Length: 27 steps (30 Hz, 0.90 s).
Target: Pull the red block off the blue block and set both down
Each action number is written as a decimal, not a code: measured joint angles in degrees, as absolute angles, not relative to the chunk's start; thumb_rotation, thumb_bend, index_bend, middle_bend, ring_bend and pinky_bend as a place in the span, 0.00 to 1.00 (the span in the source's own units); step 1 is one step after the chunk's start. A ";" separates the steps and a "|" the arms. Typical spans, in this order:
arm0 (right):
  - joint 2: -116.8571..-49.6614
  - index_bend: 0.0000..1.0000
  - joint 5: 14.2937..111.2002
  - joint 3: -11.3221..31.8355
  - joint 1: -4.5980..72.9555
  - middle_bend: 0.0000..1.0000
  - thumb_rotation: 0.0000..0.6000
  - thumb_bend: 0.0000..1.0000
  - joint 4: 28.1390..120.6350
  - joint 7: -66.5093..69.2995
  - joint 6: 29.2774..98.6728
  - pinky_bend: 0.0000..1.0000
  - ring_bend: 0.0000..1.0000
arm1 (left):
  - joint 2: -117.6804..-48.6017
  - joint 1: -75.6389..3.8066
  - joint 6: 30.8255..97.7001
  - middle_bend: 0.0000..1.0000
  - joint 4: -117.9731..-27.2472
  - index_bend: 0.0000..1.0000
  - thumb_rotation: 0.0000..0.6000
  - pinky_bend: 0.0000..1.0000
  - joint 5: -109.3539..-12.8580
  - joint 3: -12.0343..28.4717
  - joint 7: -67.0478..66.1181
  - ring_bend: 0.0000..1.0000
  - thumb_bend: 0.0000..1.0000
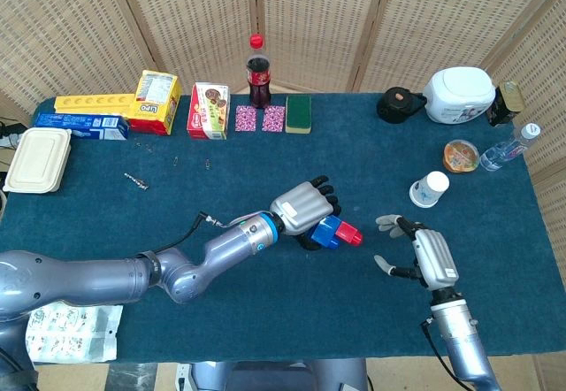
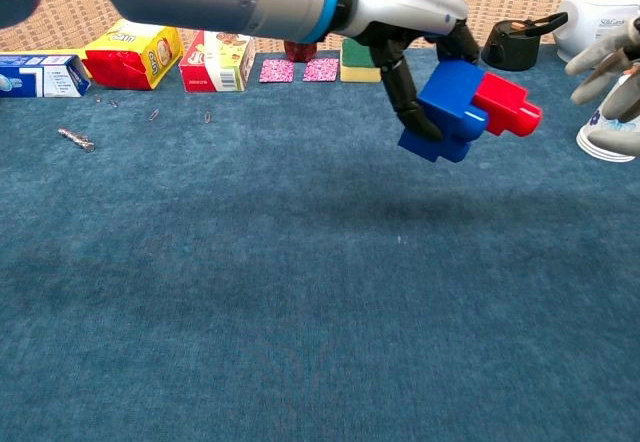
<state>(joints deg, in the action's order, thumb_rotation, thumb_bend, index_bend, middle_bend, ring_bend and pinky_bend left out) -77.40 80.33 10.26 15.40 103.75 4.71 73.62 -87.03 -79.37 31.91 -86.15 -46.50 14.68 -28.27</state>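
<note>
A woven wicker screen (image 1: 292,19) stands behind a table (image 1: 354,320) covered in dark blue cloth. At the far left edge of the table lies a cream lidded container (image 1: 37,159), and behind it a long blue carton (image 1: 78,126) and a yellow tray (image 1: 93,103). Next along the back come a yellow tea box (image 1: 156,102) and a red biscuit box (image 1: 209,110), then a cola bottle (image 1: 257,71) with two pink patterned squares (image 1: 259,118) in front of it and a green and yellow sponge (image 1: 298,113) beside them. A small metallic item lies near a few paper clips on the cloth, forward of the boxes.

The left arm reaches from the lower left towards the middle of the table. The left hand (image 1: 302,210) grips the blue block (image 2: 445,109), its dark fingers (image 2: 405,92) wrapped under and around it, and holds it clear above the cloth. The red block (image 2: 507,106) is still plugged into the blue one and sticks out to the right.

Near it on the right, the right hand (image 1: 423,256) hovers with its fingers spread wide, holding nothing, apart from the red block. Further back on the right stand a white paper cup (image 1: 430,188), a small black pot with a handle, a white labelled plastic tub, a small bowl (image 1: 461,155) and a water bottle (image 1: 510,149).
</note>
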 measured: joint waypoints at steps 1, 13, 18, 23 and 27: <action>-77.48 0.31 79.79 10.46 15.67 0.39 1.00 0.28 103.84 4.19 73.33 0.37 0.45 | -87.34 -79.82 32.34 0.31 -86.01 0.50 0.72 0.09 -45.94 14.49 -28.44 0.17 0.35; -77.42 0.35 75.25 11.97 18.16 0.38 1.00 0.28 105.13 -0.73 70.98 0.38 0.45 | -91.04 -84.04 37.06 0.31 -84.38 0.50 0.72 0.09 -41.02 12.47 -30.63 0.17 0.35; -77.07 0.35 73.92 12.31 18.92 0.38 1.00 0.28 105.67 -2.20 70.37 0.38 0.45 | -92.23 -85.13 38.65 0.31 -83.77 0.50 0.71 0.09 -39.82 12.05 -31.44 0.17 0.35; -76.83 0.36 71.70 12.79 20.09 0.38 1.00 0.28 106.42 -4.21 69.31 0.38 0.44 | -93.16 -85.85 39.94 0.31 -83.41 0.50 0.71 0.09 -38.63 11.95 -31.76 0.17 0.35; -76.68 0.38 70.61 13.04 20.95 0.38 1.00 0.28 106.84 -6.00 68.67 0.38 0.44 | -93.59 -86.34 40.46 0.31 -83.20 0.50 0.71 0.09 -38.07 11.74 -31.93 0.17 0.35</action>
